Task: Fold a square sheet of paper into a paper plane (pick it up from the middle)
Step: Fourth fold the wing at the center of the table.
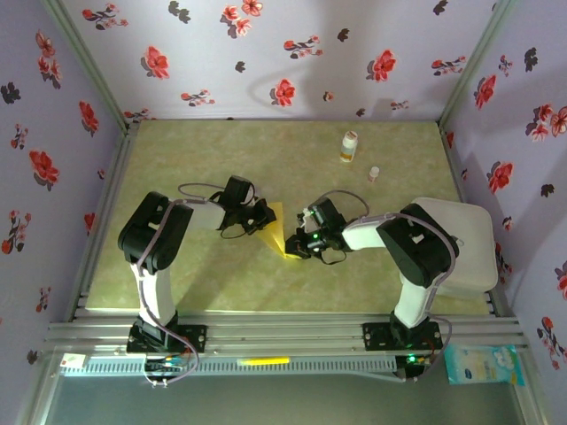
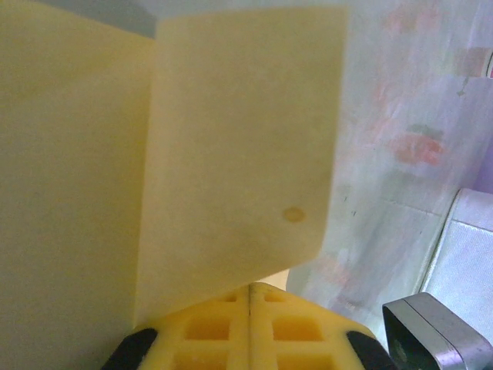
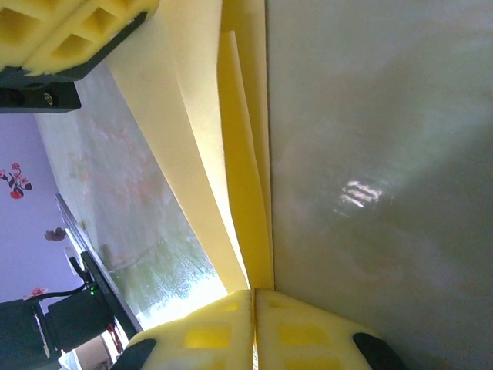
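Foreground, wrist views: the yellow padded left fingers (image 2: 208, 333) and right fingers (image 3: 304, 335), each pair pressed together and clamped on an edge of the sheet of paper (image 2: 239, 139). In the overhead view the sheet hangs between the two arms, above the middle of the table (image 1: 221, 150), as a narrow, pointed mustard-yellow shape. Whether its lower tip touches the table cannot be told.

Step in hand, as judged: forming or tightening a lengthwise fold with the sheet held off the table. To do it well, both grips should be firm and the arms should move together, so that the paper is taut but not torn. The layers should be lined up edge to edge before the crease is pressed, since a skewed centre fold would carry into both wings.

Appearance: thin, matt, plain yellow, with at least two layers diverging from a sharp crease that runs into the right fingers. From the left wrist, two flat panels meet at a vertical fold, one bearing a small round mark. A small bottle (image 1: 349, 146) stands well apart, at the far side of the table.
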